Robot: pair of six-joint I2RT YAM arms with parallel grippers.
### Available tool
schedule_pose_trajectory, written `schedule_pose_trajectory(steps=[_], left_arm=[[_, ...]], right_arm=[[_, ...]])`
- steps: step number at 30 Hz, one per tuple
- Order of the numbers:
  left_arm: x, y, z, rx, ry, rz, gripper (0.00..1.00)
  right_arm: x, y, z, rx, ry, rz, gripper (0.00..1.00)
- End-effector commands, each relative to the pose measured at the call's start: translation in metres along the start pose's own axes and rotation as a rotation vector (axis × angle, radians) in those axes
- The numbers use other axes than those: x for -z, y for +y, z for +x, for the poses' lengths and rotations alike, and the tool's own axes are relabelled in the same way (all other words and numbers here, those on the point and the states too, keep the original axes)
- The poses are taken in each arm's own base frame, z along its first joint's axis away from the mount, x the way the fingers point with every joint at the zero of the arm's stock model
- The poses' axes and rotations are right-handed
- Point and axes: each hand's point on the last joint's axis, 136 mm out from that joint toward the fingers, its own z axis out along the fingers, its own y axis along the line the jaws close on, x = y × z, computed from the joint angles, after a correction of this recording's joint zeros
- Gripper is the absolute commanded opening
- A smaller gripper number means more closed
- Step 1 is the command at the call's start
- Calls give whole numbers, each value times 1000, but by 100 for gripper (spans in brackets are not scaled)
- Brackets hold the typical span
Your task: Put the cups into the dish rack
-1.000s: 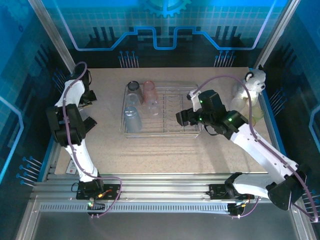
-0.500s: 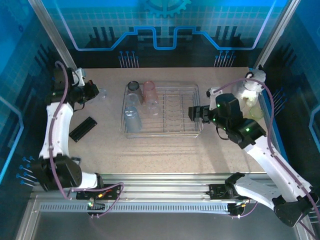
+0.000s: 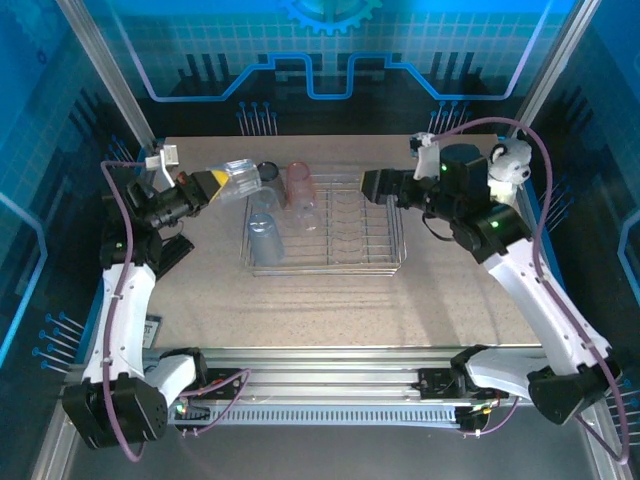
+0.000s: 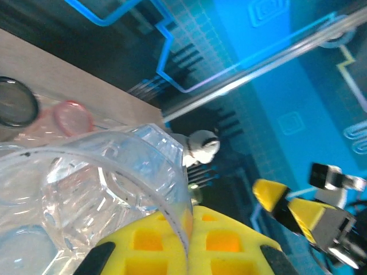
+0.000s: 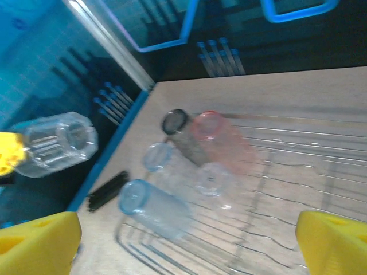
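Table (image 3: 330, 300), dish rack (image 3: 352, 228) holding cups (image 3: 266, 238), left fingers (image 3: 210, 182) gripping clear cup (image 3: 240, 178)

Pinches a clear cup (image 4: 103, 189) by its wall in the left jaws, closed tight, with a yellow pad (image 4: 229, 243) pressed against the rim. Looks past it across the table (image 4: 63, 74) to a smoky grey cup (image 4: 14, 109) and a pink cup (image 4: 71, 117), just beside each other. Catches a blurred pale blue cup (image 4: 20, 260) through the clear wall. Picks out a grey-white plush animal (image 4: 200, 146) further right, then the yellow-and-black right jaws, well apart from the rest.
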Motion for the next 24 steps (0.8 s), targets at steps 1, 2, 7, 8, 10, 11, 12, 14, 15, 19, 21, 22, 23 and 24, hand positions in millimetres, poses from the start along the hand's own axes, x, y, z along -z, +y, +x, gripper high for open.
schedule_pose_trajectory(steps=[1, 2, 7, 8, 10, 11, 12, 14, 15, 19, 21, 22, 23, 24], left_arm=[[4, -63, 8, -84, 32, 197, 0], [2, -67, 11, -82, 38, 205, 0], [-9, -83, 29, -73, 79, 261, 0], [-10, -84, 31, -72, 82, 269, 0], [-12, -86, 34, -59, 84, 282, 0], [-12, -88, 34, -58, 81, 291, 0], [-12, -90, 35, -51, 77, 302, 0], [-13, -89, 35, -37, 71, 304, 0], [-13, -89, 36, -33, 73, 304, 0], [-15, -86, 38, -19, 78, 298, 0], [-16, -84, 39, -12, 80, 294, 0], [-15, -84, 39, -11, 77, 293, 0], [-15, -84, 40, -10, 73, 292, 0], [-15, -84, 40, -11, 71, 292, 0]], right_arm=[[-8, 47, -20, -70, -12, -254, 97], [-12, 52, -21, -80, -5, -283, 97], [-34, 80, -17, -99, 71, -409, 98], [-37, 86, -16, -98, 77, -429, 98], [-42, 98, -16, -97, 86, -475, 99], [-44, 102, -17, -100, 88, -493, 99], [-47, 107, -16, -102, 93, -512, 99], [-51, 118, -16, -99, 105, -551, 100], [-53, 124, -15, -96, 116, -567, 100], [-69, 133, -7, -106, 160, -591, 100], [-80, 133, -2, -122, 184, -591, 100], [-84, 132, 0, -121, 195, -584, 100], [-90, 132, 5, -111, 214, -570, 100], [-94, 132, 9, -96, 231, -550, 100]])
